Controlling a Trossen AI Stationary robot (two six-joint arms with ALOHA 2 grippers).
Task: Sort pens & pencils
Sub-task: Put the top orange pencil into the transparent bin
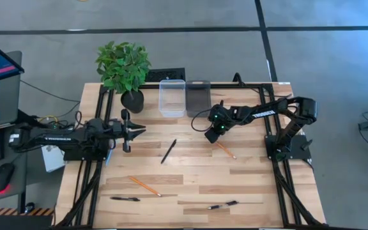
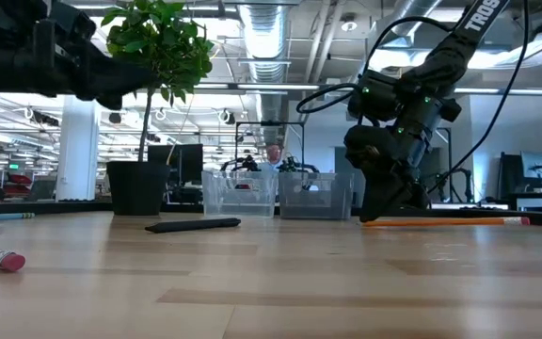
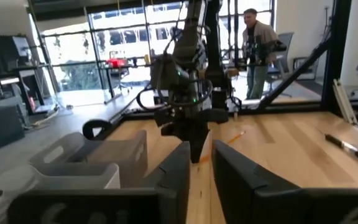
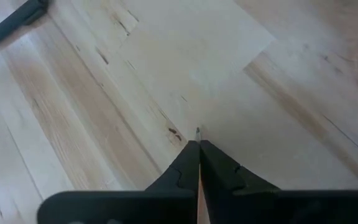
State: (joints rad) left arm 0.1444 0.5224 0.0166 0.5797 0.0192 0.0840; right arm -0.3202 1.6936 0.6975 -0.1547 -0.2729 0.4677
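Seemingly early on: the right hand (image 1: pixel 211 135) is clamped on one thin orange wooden pencil (image 1: pixel 226 150), the left hand (image 1: pixel 139 130) is moving, slightly apart, while black stick pens (image 1: pixel 168 151) lie scattered on the wooden counter (image 1: pixel 190 179) and both clear plastic bins (image 1: pixel 172 98) look empty.

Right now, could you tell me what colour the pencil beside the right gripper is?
Orange-yellow pencil, clearest in the low view.

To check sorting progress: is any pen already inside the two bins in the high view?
No, both bins look empty.
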